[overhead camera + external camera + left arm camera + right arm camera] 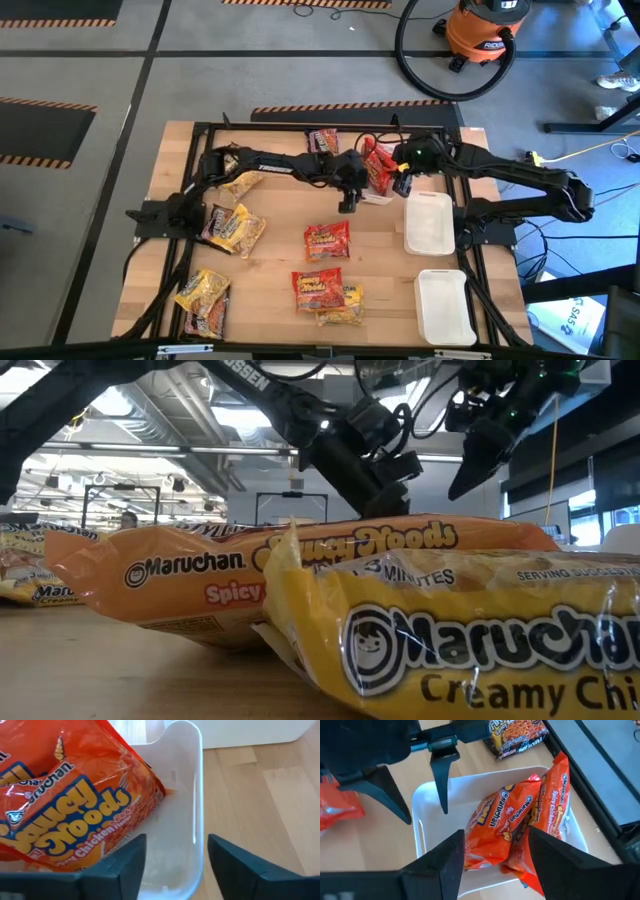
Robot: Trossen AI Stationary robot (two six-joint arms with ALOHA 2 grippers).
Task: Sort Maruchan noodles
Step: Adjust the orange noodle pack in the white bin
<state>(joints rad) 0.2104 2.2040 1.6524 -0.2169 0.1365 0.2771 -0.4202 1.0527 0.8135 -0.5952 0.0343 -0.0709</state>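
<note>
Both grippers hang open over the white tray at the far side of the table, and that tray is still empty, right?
Not empty. The right wrist view shows red packets leaning inside the white tray. The rest holds: the left gripper and right gripper both hang open over it.

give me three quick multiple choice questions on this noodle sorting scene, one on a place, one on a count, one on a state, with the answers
1. Where do the orange-red packets under the right pincer lie?
A in a white tray
B on the floor
C on bare wood

2. How many other white trays stand empty?
A none
B two
C five

3. How is the left pincer?
A shut on a yellow packet
B open, holding nothing
C out of view

Answers: 1 A, the packets rest inside the tray's walls; 2 B, both show bare white insides; 3 B, its fingers stand apart above the tray with nothing between.
</note>
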